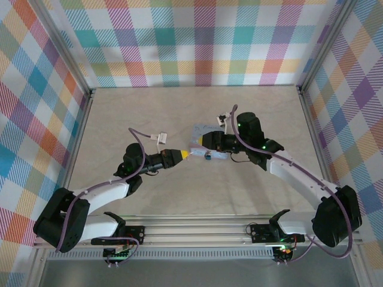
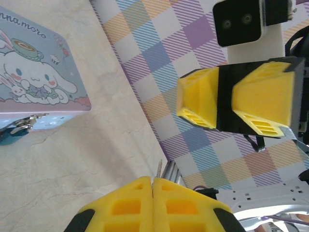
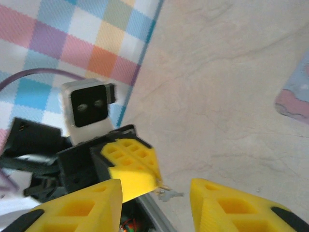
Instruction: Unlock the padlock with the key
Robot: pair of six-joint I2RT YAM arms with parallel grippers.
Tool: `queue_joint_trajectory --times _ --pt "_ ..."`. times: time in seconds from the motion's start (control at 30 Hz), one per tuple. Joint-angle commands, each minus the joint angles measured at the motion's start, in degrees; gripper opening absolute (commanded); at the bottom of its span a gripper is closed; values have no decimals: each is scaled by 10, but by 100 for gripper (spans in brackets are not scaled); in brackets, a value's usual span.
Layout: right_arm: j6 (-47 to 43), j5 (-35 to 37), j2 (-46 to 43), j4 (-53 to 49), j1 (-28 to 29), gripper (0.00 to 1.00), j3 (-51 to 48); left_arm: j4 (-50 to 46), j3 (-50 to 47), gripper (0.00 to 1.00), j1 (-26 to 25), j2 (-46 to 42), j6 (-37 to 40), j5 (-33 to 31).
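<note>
My left gripper point(image 2: 153, 183) is shut on a small silver key point(image 2: 159, 169), whose tip sticks out past the yellow pads. In the right wrist view the same left gripper point(image 3: 155, 180) holds the key point(image 3: 170, 194) between my right gripper's fingers. My right gripper point(image 3: 157, 200) is open and faces the left one tip to tip, seen too in the left wrist view point(image 2: 223, 99). From above, the two grippers point(image 1: 186, 154) point(image 1: 202, 142) meet mid-table. The padlock point(image 2: 17, 126), metallic with teal, hangs at the edge of a pastel cartoon-bunny box point(image 2: 36, 72), just right of my left gripper's tip point(image 1: 209, 156).
The box point(image 1: 206, 129) lies on the beige table behind the grippers. Plaid walls stand on three sides, with aluminium posts at the corners. A white wrist camera is mounted on the left arm. Bare tabletop lies to the left and at the back.
</note>
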Motion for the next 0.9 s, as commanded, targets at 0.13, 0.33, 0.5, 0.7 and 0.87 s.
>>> queue_joint_trajectory --times 0.13,0.33,0.5,0.7,0.87 --pt "-18 228 74 -154 58 52 19 -91 -7 0 4 -31 76 -33" --pt "6 357 179 -172 94 53 45 -117 -24 0 4 -31 100 -48" --pt "11 440 242 -170 107 53 77 -116 -40 0 4 -24 109 -57" --pt "12 485 304 -163 109 52 117 -113 -44 0 4 -7 118 -58" --pt "15 509 340 -166 110 50 138 -107 -45 0 5 3 121 -56"
